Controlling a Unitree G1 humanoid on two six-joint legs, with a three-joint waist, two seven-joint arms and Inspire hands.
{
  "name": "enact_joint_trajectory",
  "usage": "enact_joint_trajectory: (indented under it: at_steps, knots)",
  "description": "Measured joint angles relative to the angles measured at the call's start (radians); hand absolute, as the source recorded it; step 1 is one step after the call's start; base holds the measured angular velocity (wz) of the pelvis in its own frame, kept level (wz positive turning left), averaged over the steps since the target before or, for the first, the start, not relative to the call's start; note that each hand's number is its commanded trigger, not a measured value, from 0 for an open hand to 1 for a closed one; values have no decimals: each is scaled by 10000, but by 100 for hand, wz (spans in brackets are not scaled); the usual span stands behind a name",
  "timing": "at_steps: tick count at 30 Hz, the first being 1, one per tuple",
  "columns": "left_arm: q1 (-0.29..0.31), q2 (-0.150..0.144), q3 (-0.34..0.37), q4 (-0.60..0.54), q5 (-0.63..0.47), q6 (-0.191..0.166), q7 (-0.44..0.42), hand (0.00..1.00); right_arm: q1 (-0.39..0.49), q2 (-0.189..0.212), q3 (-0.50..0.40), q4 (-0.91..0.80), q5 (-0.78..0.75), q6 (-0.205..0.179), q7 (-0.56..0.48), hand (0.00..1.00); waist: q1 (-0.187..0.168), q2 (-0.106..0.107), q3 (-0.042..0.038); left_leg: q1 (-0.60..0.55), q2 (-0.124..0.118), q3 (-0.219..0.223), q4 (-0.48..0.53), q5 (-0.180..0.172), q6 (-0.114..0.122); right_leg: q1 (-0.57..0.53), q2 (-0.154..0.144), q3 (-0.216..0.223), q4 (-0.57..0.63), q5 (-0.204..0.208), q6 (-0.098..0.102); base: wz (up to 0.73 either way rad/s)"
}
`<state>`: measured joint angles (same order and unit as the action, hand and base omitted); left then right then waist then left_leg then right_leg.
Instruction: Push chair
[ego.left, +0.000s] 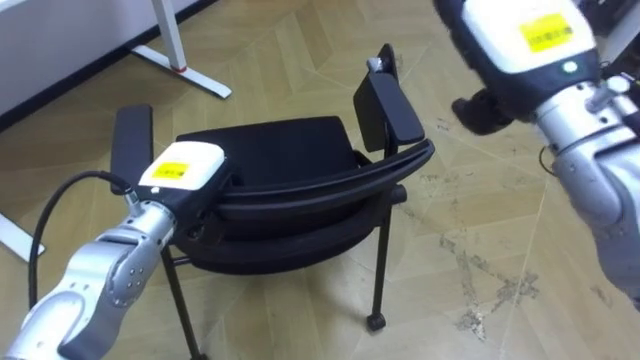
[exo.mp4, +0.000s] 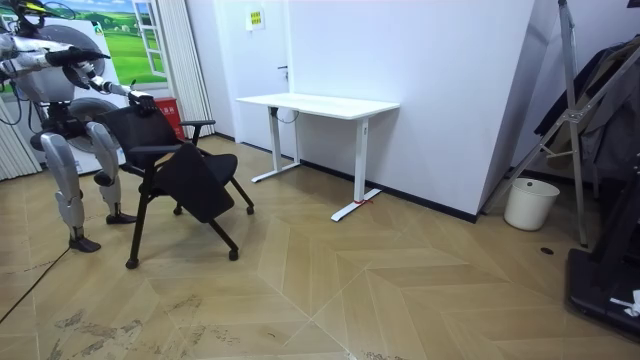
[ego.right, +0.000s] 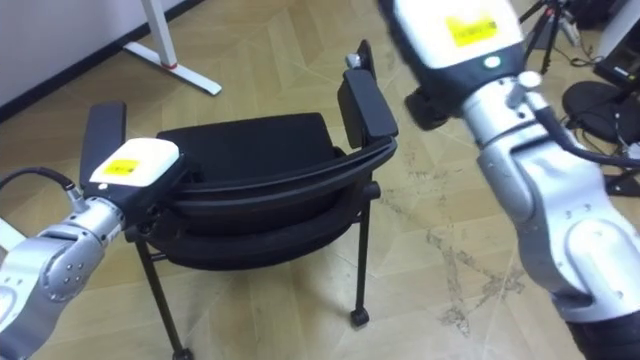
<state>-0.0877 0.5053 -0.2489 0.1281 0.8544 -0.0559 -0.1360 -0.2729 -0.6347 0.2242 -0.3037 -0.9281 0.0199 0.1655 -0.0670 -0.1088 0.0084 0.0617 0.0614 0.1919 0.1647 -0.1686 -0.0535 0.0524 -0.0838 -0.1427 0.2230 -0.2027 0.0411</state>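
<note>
Your left hand (ego.left: 180, 172) sits on the near left end of the chair (ego.left: 275, 150) back. Its grip cannot be told, but that of the right hand (ego.left: 528, 35), raised at right, is open. With the chair well apart from the desk (exo.mp4: 320, 103), most pushing looks left to do.

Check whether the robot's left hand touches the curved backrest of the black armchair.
Touching. The left eye view shows the left hand resting on the left end of the black chair's curved backrest, no gap between them.

A white desk (exo.mp4: 318, 103) stands against the wall, with a white bin (exo.mp4: 530, 203) farther along the wooden floor (exo.mp4: 400, 280).
</note>
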Motion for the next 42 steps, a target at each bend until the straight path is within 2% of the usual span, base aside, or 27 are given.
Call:
enact_joint_trajectory:
  at_steps: [7,12,16,20,24,29,42]
  knots:
    - [-204,0,-165,137,10,-112,35,100,0,-5,77,-59,220,-66,616,0,200,-51,-16,29,-1,-6,10,0,0,-6,4,20,-27,0,0,0]
    - [-312,-5,-349,148,18,-176,49,100,9,-3,721,-53,311,-121,1222,0,408,-55,-18,58,0,-75,10,0,0,24,5,11,-27,0,-1,0]
    - [-372,-8,-449,317,-39,-211,86,100,58,-25,1104,-48,476,-205,1652,0,433,-4,6,180,-1,-125,5,-1,-1,212,5,-39,-72,0,-1,2]
    - [-770,-9,-734,746,-218,-331,156,100,171,-445,1337,-37,1313,-408,1979,0,430,96,57,156,0,-314,6,-1,0,332,13,-252,-183,10,-16,14]
    - [-793,-13,-810,873,-380,-377,255,100,715,-642,1664,55,1562,-428,2090,0,474,258,31,137,10,-316,4,-2,-1,312,25,-250,-186,16,-25,1]
    - [-821,-30,-992,1005,-552,-379,447,100,1225,-650,1989,376,1584,-445,2160,0,506,391,-21,122,10,-340,7,-1,-1,306,23,-278,-186,15,-25,0]
    - [-1369,-62,-1599,1526,-768,-397,668,100,1501,-589,2284,1782,2113,-475,1871,0,716,438,-12,83,14,-402,39,-2,-1,319,19,-376,-181,21,-32,1]
